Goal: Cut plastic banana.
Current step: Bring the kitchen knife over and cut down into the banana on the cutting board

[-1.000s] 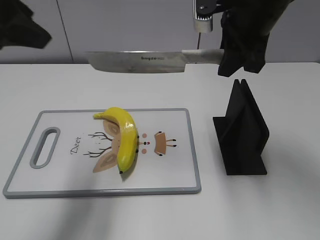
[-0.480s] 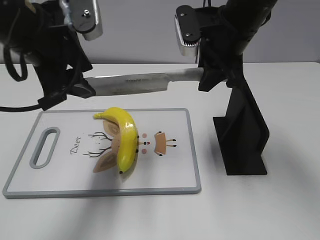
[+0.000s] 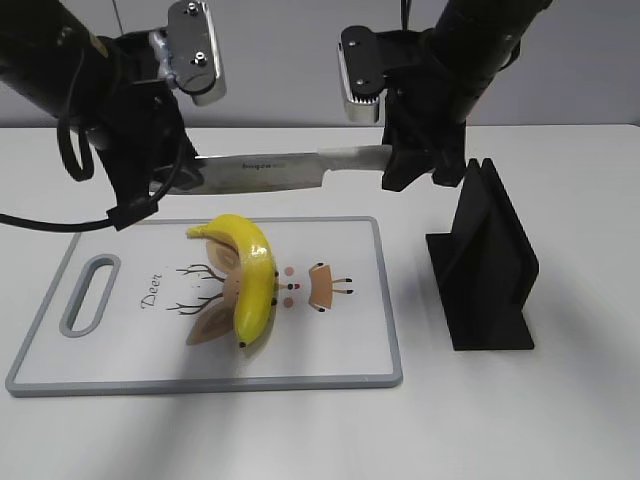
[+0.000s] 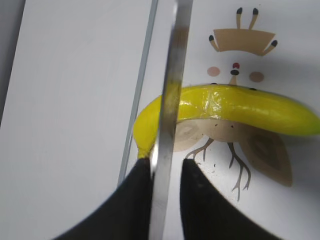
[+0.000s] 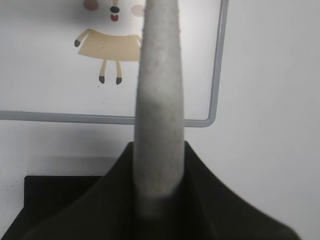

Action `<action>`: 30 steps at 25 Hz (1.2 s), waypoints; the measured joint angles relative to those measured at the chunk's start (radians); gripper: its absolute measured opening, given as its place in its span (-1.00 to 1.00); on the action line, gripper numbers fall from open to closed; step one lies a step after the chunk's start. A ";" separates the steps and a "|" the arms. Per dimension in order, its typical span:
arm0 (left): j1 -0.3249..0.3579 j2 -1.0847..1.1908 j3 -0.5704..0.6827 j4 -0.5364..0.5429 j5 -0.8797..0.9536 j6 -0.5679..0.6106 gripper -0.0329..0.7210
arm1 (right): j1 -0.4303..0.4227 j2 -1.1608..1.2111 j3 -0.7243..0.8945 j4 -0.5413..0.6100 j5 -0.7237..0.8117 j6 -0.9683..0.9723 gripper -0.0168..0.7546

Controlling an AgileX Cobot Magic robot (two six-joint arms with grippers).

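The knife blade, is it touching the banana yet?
No, in the exterior view the knife hangs clear above the plastic banana, with bare table and cutting board showing between them.

Left arm (image 3: 95, 95): matte black housing, upper left of the exterior frame; blocky segments.
Left wrist module (image 3: 193, 50): silver-grey rectangular unit with small dark screw holes.
Cable (image 3: 40, 222): black, running off the left edge of the frame.
Left pincer (image 4: 165, 200): two smooth black tapered fingers at the bottom of the wrist frame.
Right arm (image 3: 470, 60): matte black, upper right.
Right wrist module (image 3: 358, 70): silver-grey face, black casing.
Right pincer (image 5: 157, 200): broad black fingers, bottom of the frame.
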 joint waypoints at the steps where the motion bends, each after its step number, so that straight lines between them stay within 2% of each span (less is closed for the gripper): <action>1: 0.000 0.002 0.000 0.001 0.000 0.000 -0.49 | 0.000 0.001 0.000 0.001 -0.006 -0.001 -0.55; 3: 0.002 0.014 -0.002 0.003 -0.004 0.001 -0.78 | 0.000 0.003 0.000 0.001 -0.009 -0.007 -0.55; 6: 0.003 0.046 -0.002 0.003 -0.004 0.003 -0.87 | 0.000 0.004 0.000 -0.002 -0.016 -0.017 -0.55; 17: 0.006 0.158 0.000 -0.019 -0.039 0.005 -0.89 | -0.001 0.101 -0.001 0.006 -0.025 -0.018 -0.54; 21: 0.008 0.268 0.029 -0.043 -0.133 0.010 -0.88 | -0.003 0.216 -0.003 -0.001 -0.052 -0.017 -0.54; 30: 0.007 0.277 0.025 -0.082 -0.176 0.023 -0.88 | -0.010 0.258 -0.012 -0.023 -0.070 0.000 -0.53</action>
